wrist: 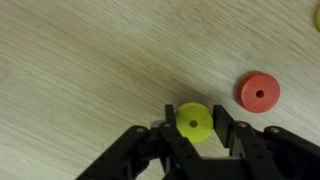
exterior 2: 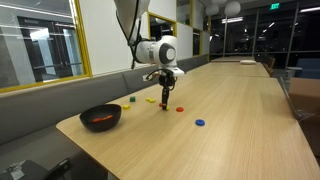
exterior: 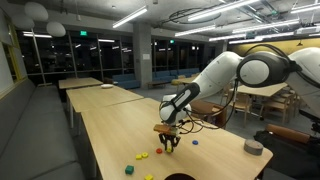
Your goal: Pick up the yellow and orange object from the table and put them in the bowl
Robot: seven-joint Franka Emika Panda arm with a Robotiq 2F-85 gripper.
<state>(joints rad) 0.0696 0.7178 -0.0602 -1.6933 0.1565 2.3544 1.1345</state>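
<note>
One flat round yellow toy disc (wrist: 193, 122) with a small centre hole and a smooth plastic look, much smaller than the gripper, sits at the light wooden table (wrist: 80, 60) in the wrist view. The black Robotiq gripper (wrist: 195, 130) is closed on it, with the fingers (wrist: 238, 140) pressed against its two opposite edges. Whether it has been lifted or is resting on the wood can't be told. In both exterior views the gripper (exterior: 168, 143) (exterior 2: 165, 98) points straight down at the tabletop, and the held disc can just be made out there. Counts:

- Two red discs lie near the yellow one, clearly apart from it. They are also seen just beside the gripper in an exterior view (exterior 2: 180, 108).
- One blue disc (exterior 2: 200, 123) lies further out on the table.
- One green cube (exterior: 128, 170) sits near the table end.
- Two loose yellow pieces lie near the gripper.
- One dark round bowl with something red-orange inside (exterior 2: 100, 126) stands at the table end, well apart from the gripper.
- One grey round object (exterior: 254, 147) sits at the table edge.

An orange piece can't be picked out at this size.
</note>
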